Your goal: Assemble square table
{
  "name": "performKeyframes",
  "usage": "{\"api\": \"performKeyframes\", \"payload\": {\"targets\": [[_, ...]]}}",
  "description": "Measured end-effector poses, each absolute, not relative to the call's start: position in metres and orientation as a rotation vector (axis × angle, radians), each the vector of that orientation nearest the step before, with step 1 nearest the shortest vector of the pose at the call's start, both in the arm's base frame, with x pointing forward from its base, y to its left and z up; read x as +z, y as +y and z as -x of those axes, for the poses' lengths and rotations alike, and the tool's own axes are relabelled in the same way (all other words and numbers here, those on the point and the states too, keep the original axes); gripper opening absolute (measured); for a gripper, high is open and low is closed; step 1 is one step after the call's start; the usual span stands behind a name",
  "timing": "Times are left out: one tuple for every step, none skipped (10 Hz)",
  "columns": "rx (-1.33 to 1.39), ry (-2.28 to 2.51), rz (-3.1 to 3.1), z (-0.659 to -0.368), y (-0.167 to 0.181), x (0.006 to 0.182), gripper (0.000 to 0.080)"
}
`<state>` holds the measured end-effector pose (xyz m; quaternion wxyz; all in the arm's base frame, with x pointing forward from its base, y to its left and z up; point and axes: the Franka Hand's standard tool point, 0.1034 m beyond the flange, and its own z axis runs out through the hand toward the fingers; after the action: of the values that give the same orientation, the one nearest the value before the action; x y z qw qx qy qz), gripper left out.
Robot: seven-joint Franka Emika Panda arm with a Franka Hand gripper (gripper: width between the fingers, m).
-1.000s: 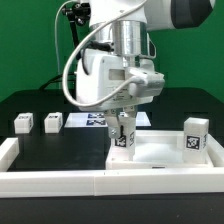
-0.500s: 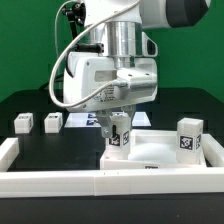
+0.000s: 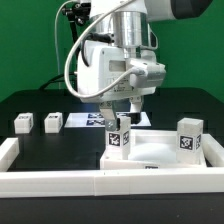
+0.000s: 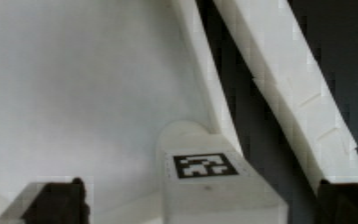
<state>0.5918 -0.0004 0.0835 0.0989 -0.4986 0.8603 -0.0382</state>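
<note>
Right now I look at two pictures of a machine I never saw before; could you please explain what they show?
This is a robot arm putting together a square table. One picture comes from a camera standing apart from the arm; the other from a camera on its wrist. The white tabletop lies on the black table, beside a long white rail. One leg stands upright on its corner; another leg stands at the exterior view's right, and two loose legs sit at its left. The flat sheet behind is the marker board. The jaws are open above the first leg and hold nothing.
</note>
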Motion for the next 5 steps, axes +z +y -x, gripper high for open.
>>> {"api": "performKeyframes", "payload": {"targets": [[-0.115, 2.531, 1.476, -0.5896, 0.0084, 0.0893, 0.0644], [-0.107, 2.523, 1.482, -0.588, 0.0155, 0.0925, 0.0649], [-0.112, 2.523, 1.492, -0.5877, 0.0127, 0.0894, 0.0649], [-0.112, 2.525, 1.494, -0.5874, 0.0125, 0.0885, 0.0649], [-0.112, 2.523, 1.498, -0.5872, 0.0137, 0.0879, 0.0649]]}}
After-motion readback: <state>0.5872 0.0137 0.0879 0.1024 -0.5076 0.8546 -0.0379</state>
